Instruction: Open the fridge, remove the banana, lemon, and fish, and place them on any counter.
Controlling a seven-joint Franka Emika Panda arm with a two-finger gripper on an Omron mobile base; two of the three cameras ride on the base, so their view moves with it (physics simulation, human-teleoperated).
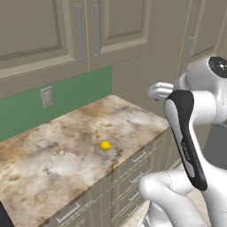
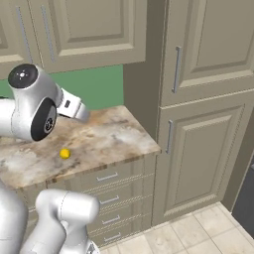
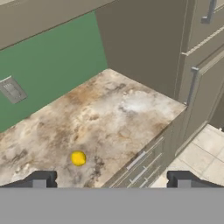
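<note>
The lemon (image 1: 105, 145) (image 2: 64, 154) (image 3: 78, 158), a small round yellow ball, lies alone on the speckled beige counter (image 1: 66, 146) (image 2: 109, 139) (image 3: 118, 113), a little back from its front edge. My gripper (image 3: 110, 181) hangs open in front of the counter with nothing between its fingers. In the hand view the lemon sits just ahead of the left fingertip (image 3: 40, 179), apart from it. The hand (image 1: 160, 91) (image 2: 74, 106) hovers higher than the counter's top, not over it. The fridge, the banana and the fish are out of view.
Beige upper cabinets (image 1: 66, 31) hang over a green backsplash (image 1: 75, 95) with a wall outlet (image 1: 47, 97) (image 3: 12, 90). A tall panelled cabinet (image 2: 198, 124) bounds the counter's right end. Drawers (image 2: 114, 193) sit below it, over a pale tiled floor (image 2: 198, 233).
</note>
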